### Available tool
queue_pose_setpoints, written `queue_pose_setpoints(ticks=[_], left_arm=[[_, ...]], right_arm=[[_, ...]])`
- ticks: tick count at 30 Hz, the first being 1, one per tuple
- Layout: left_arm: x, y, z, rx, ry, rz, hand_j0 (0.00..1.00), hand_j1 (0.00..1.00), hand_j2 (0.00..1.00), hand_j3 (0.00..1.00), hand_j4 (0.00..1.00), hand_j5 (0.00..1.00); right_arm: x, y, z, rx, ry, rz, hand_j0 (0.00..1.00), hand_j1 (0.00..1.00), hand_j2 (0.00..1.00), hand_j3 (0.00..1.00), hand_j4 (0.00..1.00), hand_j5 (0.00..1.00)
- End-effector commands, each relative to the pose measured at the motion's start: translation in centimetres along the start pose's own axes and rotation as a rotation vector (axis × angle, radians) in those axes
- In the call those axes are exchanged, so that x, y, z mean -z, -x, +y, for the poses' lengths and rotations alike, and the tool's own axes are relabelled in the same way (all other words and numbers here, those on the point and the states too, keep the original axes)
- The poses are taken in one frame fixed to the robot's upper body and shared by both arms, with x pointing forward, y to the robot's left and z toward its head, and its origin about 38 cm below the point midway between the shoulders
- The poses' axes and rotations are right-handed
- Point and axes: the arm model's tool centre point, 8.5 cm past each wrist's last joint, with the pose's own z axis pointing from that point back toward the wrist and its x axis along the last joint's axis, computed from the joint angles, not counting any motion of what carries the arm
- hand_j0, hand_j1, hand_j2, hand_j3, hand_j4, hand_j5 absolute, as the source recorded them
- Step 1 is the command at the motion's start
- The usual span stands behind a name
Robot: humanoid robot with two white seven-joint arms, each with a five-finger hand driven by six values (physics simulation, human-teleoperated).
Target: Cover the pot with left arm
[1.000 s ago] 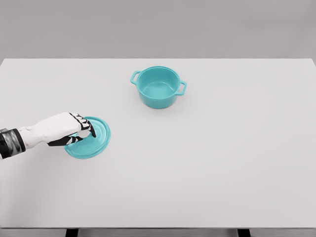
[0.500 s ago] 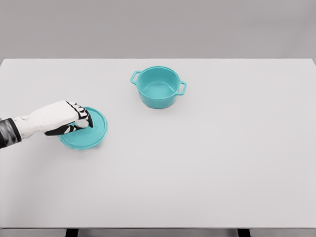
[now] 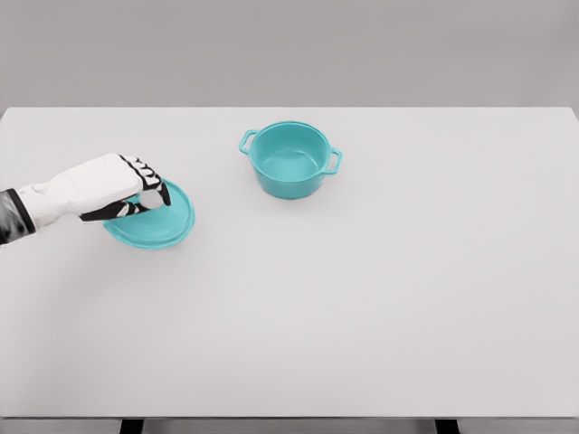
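1. The left hand (image 3: 113, 188) enters from the left edge of the head view, its white forearm running up to a dark cuff at the frame's border.
2. Its fingers (image 3: 152, 176) are curled down over the middle of the teal lid (image 3: 163, 226), closed on the lid at its centre; the knob itself is partly visible between them.
3. The lid appears slightly tilted, its left part covered by the hand. Whether it is clear of the white table (image 3: 362, 298) or touching it cannot be determined from this view.
4. The teal pot (image 3: 290, 160) stands upright on the table, toward the far side and slightly left of centre. It is uncovered; its interior is visible and holds nothing that can be seen.
5. The pot has two side handles, one at its upper left and one at its right.
6. The lid and the pot are well apart, the lid lying to the left of the pot and nearer the camera.
7. The right arm does not appear in the view.
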Motion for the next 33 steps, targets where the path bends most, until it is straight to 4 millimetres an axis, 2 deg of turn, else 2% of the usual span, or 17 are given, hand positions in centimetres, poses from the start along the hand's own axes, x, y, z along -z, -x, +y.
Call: queue_pose_setpoints(ticks=[1, 7, 13, 15, 24, 33], left_arm=[[0.1, 0.0, 0.1, -0.007, -0.008, 0.000, 0.49, 0.49, 0.49, 0.49, 0.49, 0.49], [0.3, 0.3, 1.5, 0.007, -0.036, -0.001, 0.49, 0.49, 0.49, 0.49, 0.49, 0.49], [0.4, 0.3, 1.7, 0.005, -0.043, -0.005, 0.48, 0.48, 0.48, 0.48, 0.48, 0.48], [1.0, 0.0, 2.1, -0.001, -0.068, -0.014, 0.46, 0.46, 0.46, 0.46, 0.46, 0.46], [1.5, -0.2, 2.5, 0.000, -0.088, -0.022, 0.45, 0.45, 0.45, 0.45, 0.45, 0.45], [2.9, -0.8, 3.5, -0.022, -0.164, -0.041, 0.43, 0.43, 0.43, 0.43, 0.43, 0.43]], right_arm=[[0.0, 0.0, 0.0, 0.000, 0.000, 0.000, 1.00, 1.00, 1.00, 1.00, 1.00, 1.00], [0.0, 0.0, 0.0, 0.000, 0.000, 0.000, 1.00, 1.00, 1.00, 1.00, 1.00, 1.00], [0.0, 0.0, 0.0, 0.000, 0.000, 0.000, 1.00, 1.00, 1.00, 1.00, 1.00, 1.00], [0.0, 0.0, 0.0, 0.000, 0.000, 0.000, 1.00, 1.00, 1.00, 1.00, 1.00, 1.00], [0.0, 0.0, 0.0, 0.000, 0.000, 0.000, 1.00, 1.00, 1.00, 1.00, 1.00, 1.00], [0.0, 0.0, 0.0, 0.000, 0.000, 0.000, 1.00, 1.00, 1.00, 1.00, 1.00, 1.00]])
